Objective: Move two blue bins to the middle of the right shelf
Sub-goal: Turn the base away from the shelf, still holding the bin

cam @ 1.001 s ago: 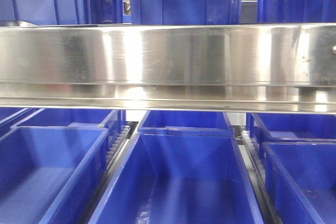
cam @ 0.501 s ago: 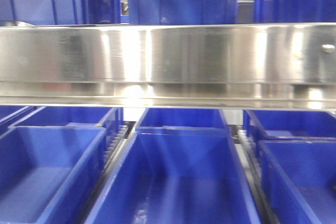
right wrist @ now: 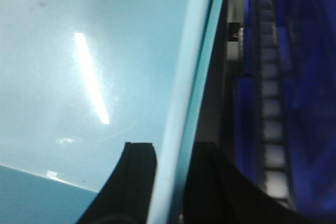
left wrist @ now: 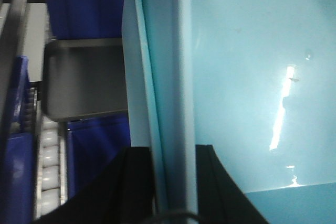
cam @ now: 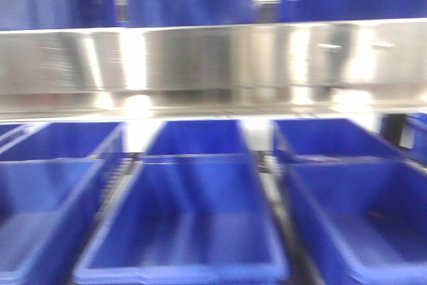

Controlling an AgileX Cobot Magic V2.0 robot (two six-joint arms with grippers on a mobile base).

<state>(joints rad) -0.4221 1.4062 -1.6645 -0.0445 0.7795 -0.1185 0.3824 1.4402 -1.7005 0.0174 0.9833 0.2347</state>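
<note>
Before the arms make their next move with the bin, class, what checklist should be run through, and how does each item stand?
1. Left gripper has a finger on each side of the held bin wall: ok.
2. Right gripper straddles a wall likewise: ok.
3. Front view sharp enough to aim by: not ok, blurred.
4. Free slot among the shelf bins under the steel beam: cannot tell; the three lanes shown hold bins.
5. Whether the held bin hangs level: cannot tell.

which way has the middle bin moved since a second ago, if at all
No. The middle bin sits further left in frame, but the steel beam and right bin slid left equally; the camera moved.
</note>
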